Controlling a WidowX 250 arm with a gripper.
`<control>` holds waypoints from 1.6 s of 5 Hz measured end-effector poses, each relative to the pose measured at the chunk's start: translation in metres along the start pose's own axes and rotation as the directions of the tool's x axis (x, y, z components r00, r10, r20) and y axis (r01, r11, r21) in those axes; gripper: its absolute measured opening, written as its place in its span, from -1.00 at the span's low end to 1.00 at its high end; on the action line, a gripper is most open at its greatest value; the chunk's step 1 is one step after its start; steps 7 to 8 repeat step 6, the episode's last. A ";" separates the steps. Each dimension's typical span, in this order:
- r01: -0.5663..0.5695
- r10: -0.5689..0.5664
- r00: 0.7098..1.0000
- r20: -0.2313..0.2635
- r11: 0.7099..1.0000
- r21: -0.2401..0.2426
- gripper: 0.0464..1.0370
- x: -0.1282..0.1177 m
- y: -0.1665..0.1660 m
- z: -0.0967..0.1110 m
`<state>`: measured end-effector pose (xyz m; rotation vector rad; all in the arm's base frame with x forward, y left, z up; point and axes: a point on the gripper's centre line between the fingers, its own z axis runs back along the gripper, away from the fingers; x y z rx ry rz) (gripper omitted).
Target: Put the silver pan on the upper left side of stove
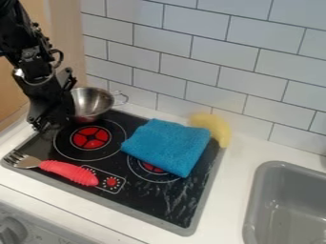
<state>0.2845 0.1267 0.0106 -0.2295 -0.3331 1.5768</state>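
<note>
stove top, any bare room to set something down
Bare: the left burner, between the silver pan, the red-handled fork and the blue cloth; the stove top's front right, between the cloth and the front edge; the white counter between stove top and sink. Crowded: the back left, with the hand and pan; the back right, where cloth and banana sit close.

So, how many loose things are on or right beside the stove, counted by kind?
Pan: 1
Cloth: 1
Fork: 1
Banana: 1
Total: 4 loose things
</note>
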 end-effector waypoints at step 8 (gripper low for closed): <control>0.065 -0.066 0.997 -0.025 0.997 -0.046 0.92 -0.012 -0.003 0.058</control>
